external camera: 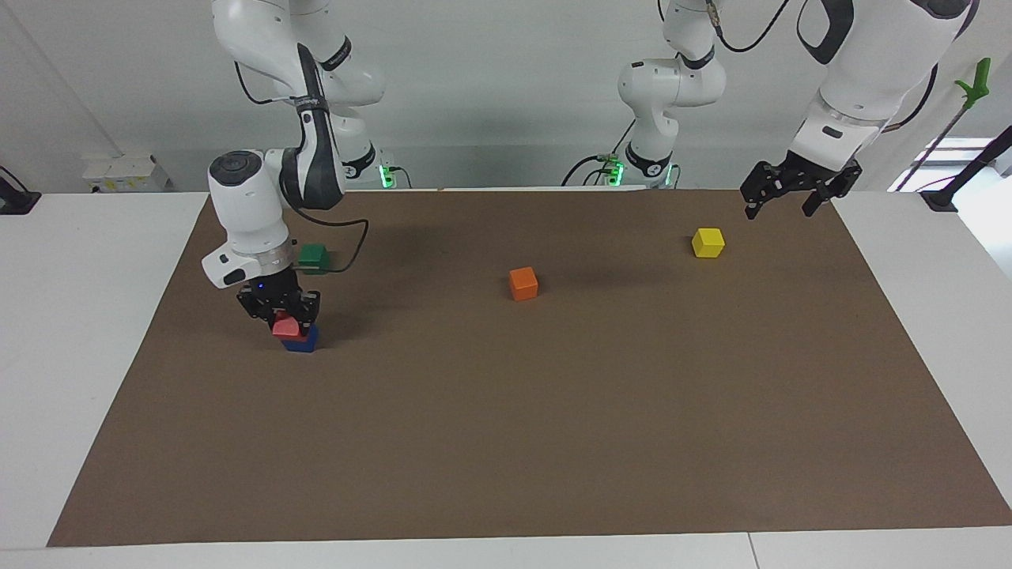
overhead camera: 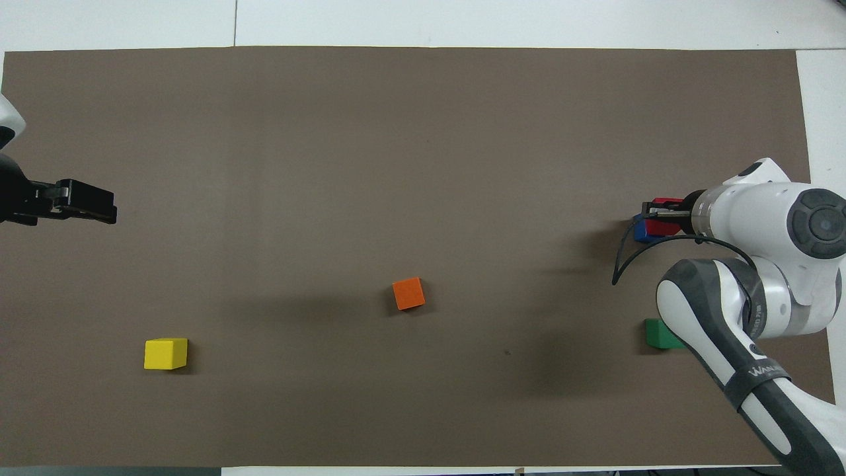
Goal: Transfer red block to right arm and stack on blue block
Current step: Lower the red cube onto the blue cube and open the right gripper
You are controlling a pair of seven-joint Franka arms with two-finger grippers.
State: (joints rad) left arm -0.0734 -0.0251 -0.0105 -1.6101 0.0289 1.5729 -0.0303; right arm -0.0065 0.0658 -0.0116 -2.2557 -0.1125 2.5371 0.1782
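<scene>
The red block [external camera: 283, 327] rests slightly tilted on top of the blue block [external camera: 303, 341] toward the right arm's end of the brown mat. My right gripper [external camera: 288, 316] points down at a slight tilt and is shut on the red block. In the overhead view the right gripper [overhead camera: 661, 213] covers most of the red block [overhead camera: 662, 227], and only an edge of the blue block [overhead camera: 638, 231] shows under it. My left gripper [external camera: 793, 197] hangs open and empty in the air over the mat's edge near the left arm's base, and it moves slowly there [overhead camera: 86, 201].
A dark green cube [external camera: 314, 256] lies nearer to the robots than the stack, close to the right arm's wrist and cable. An orange cube [external camera: 523, 283] lies mid-mat. A yellow cube [external camera: 708, 243] lies toward the left arm's end, off to the side of the left gripper.
</scene>
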